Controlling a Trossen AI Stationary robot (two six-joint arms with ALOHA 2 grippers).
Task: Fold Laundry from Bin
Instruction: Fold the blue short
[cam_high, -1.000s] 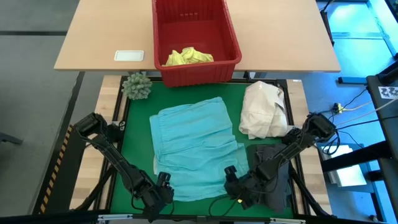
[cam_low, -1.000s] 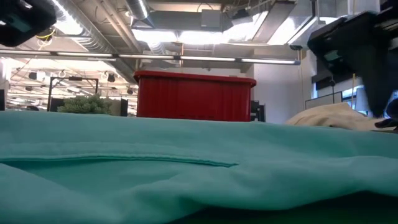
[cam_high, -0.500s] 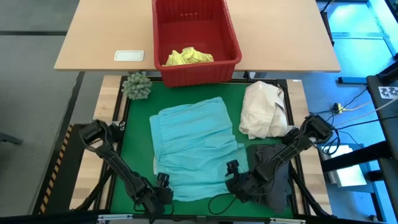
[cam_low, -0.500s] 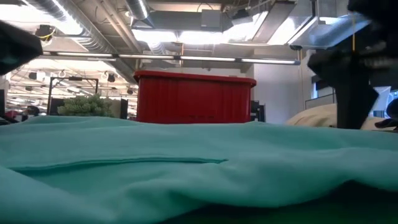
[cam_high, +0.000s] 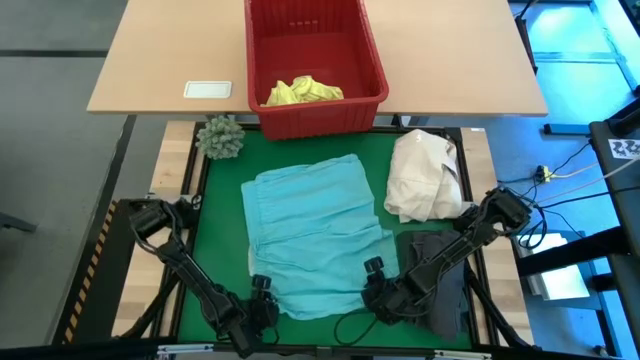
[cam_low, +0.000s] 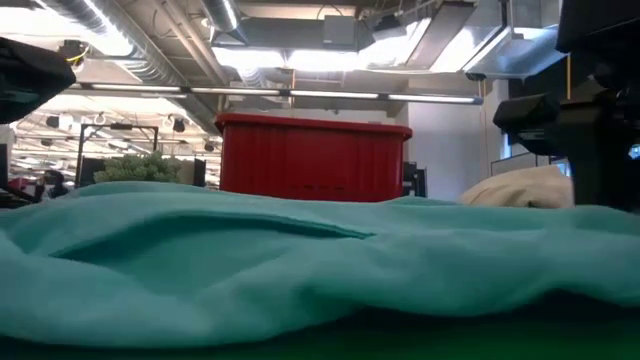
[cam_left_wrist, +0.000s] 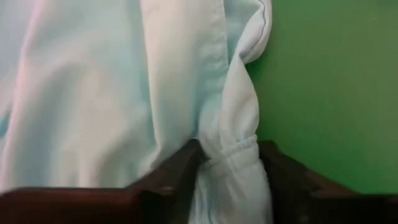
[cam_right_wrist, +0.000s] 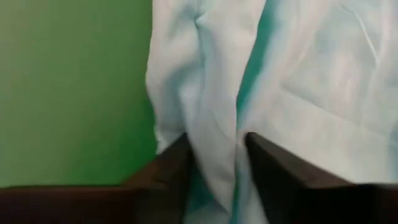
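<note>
Here we are finding no readable writing anywhere; the small white rectangular card (cam_high: 208, 89) lying on the pale wooden tabletop (cam_high: 450, 60) is showing no legible text to us.

We are seeing the light turquoise-blue cloth garment (cam_high: 315, 235) lying spread and rumpled on the green mat (cam_high: 220, 230), with its near edge gathered into folds. In the low view the garment (cam_low: 300, 270) is filling the foreground, with the bright red slotted plastic bin (cam_low: 312, 155) standing behind it. The bin (cam_high: 370, 55) is sitting beyond the mat's far edge, and a bright yellow cloth garment (cam_high: 303, 91) is lying crumpled inside it. A dark grey cloth garment (cam_high: 440, 275) is lying beside the turquoise one, partly under the right arm, near the cream-white cloth bundle (cam_high: 425, 178). A small green succulent plant (cam_high: 219, 137) is resting at the mat's far left corner.

The left claw (cam_left_wrist: 231, 163) is closing around a bunched fold at the garment's near left corner, its fingers still partly open on either side of the cloth. The right claw (cam_right_wrist: 216, 155) is likewise closing around a fold at the near right corner, fingers not yet gripping it.
</note>
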